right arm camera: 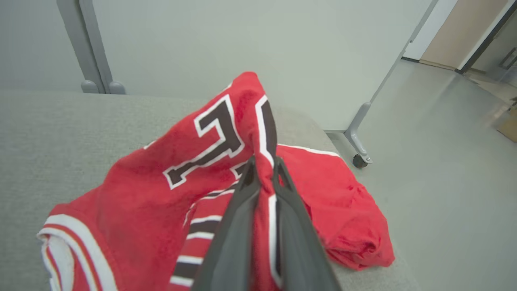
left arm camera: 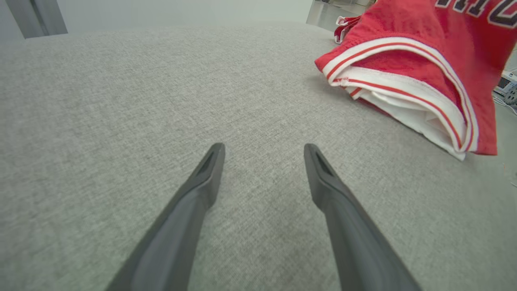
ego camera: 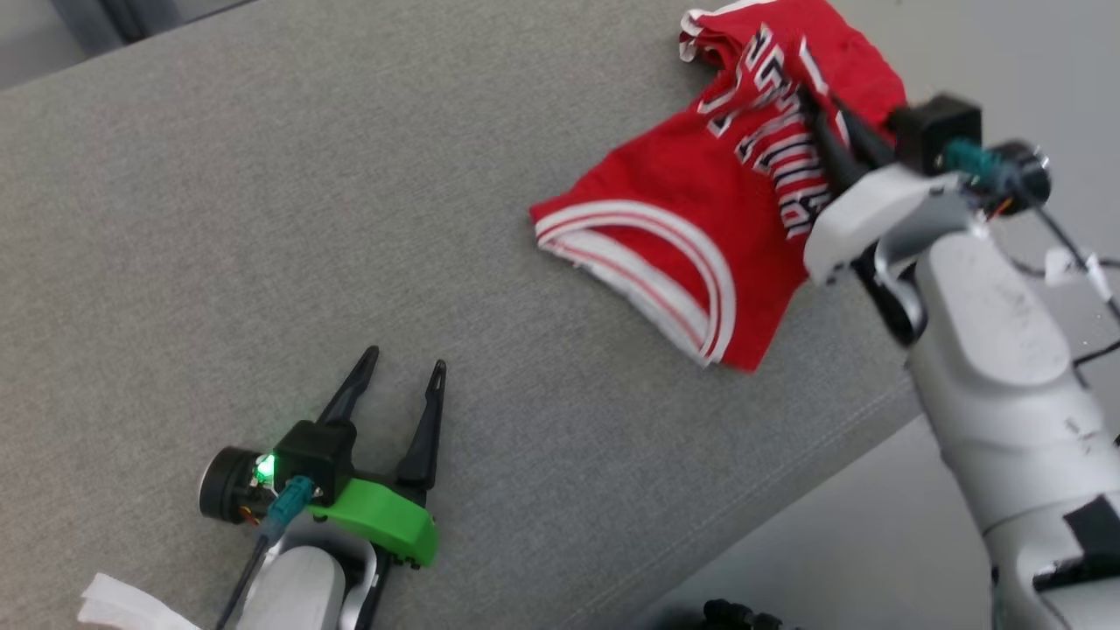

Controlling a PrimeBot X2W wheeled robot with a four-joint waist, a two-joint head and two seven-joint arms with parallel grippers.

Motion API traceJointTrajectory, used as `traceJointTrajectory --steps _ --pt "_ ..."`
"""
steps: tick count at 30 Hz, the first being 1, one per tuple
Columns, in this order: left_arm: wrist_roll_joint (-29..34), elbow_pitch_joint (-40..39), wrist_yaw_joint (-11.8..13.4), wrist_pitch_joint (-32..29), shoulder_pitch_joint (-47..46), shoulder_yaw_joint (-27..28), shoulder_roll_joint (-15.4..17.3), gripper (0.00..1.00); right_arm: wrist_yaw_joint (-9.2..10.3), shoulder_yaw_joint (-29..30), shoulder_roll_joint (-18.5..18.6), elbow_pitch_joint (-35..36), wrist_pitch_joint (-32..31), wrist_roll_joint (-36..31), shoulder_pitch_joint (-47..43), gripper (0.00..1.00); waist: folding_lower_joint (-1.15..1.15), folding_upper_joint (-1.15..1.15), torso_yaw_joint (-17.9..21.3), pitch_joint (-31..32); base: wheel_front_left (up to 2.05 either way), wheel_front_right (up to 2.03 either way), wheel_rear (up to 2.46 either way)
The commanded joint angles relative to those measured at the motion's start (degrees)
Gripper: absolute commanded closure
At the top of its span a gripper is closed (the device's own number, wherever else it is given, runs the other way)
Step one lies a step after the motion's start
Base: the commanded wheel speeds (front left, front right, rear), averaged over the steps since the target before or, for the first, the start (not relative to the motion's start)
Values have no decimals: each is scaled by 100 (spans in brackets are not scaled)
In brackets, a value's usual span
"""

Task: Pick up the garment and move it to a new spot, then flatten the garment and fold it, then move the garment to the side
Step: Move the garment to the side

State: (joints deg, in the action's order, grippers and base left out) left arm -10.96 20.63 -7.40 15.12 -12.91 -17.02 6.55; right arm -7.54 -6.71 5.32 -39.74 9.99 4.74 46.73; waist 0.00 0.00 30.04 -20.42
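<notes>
One pinch point carries the whole job: the right gripper (right arm camera: 262, 163) is clamped on a raised fold of the red garment (ego camera: 691, 210), close to its lettering. The garment is partly lifted. Its striped hem and a bunched end lie on the grey fabric surface (ego camera: 262, 219), near that surface's right edge, with the floor (ego camera: 831, 542) beyond. The left gripper (ego camera: 404, 360) rests with fingers spread, grasping nothing, well apart from the cloth.

Risks noted:
1. Slip. The grip appears to take only a thin ridge of cloth, so a quick pull could strip it free.
2. Drag. The trailing hem may catch on the rough weave and bunch further, which would make flattening harder.
3. Fall. Travel towards the right edge could send loose cloth over it.
4. One-sided lift. With the left gripper idle, the garment is likely to hang twisted
</notes>
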Motion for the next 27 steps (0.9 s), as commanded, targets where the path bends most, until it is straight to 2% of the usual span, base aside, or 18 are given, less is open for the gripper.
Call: traceJointTrajectory --steps 1,6,7,8,9,10,11,13,16,19,23,27 --pt "10 -13 -15 0 -162 10 108 0 12 77 130 -24 -126 -40 302 100 0 0 -286 -317 0 0 0" --pt "7 -3 -14 -5 -334 -70 193 0 12 603 807 -448 -707 -448 1156 100 0 0 -623 -614 0 0 0" --pt "-8 1 -14 -6 -374 -72 214 0 12 743 1007 -553 -817 -616 1283 100 0 0 -701 -670 0 0 0" --pt "-24 14 -14 -6 -450 -96 256 0 12 1088 1359 -720 -965 -867 1431 100 0 0 -840 -757 0 0 0" --pt "-42 19 -14 -6 -489 -96 258 0 12 1257 1503 -783 -999 -1008 1464 74 0 0 -896 -785 0 0 0" --pt "-57 31 -14 -6 -517 -96 260 0 12 1402 1610 -848 -1021 -1153 1464 20 0 0 -961 -813 0 0 0" --pt "-73 44 -7 -7 -525 -74 259 0 12 1577 1691 -876 -993 -1265 1468 0 0 0 -1001 -825 0 0 0" --pt "-82 64 -4 -10 -546 -37 251 0 12 2011 1804 -895 -862 -1475 1425 0 0 0 -1069 -836 0 0 0" --pt "-83 87 -3 -13 -511 38 244 0 12 2598 1633 -839 -516 -1717 1276 0 0 0 -1118 -807 0 0 0" --pt "-72 100 -2 -22 -473 117 214 0 12 2845 1376 -764 -79 -1837 1171 0 0 0 -1146 -713 0 0 0" --pt "-25 53 -2 -15 -392 293 116 0 12 2830 941 -617 389 -1785 1033 0 0 0 -1157 -520 0 0 0" --pt "36 16 -3 -7 -344 570 36 0 12 2459 508 -276 519 -1510 832 0 0 0 -1168 -296 0 0 0"
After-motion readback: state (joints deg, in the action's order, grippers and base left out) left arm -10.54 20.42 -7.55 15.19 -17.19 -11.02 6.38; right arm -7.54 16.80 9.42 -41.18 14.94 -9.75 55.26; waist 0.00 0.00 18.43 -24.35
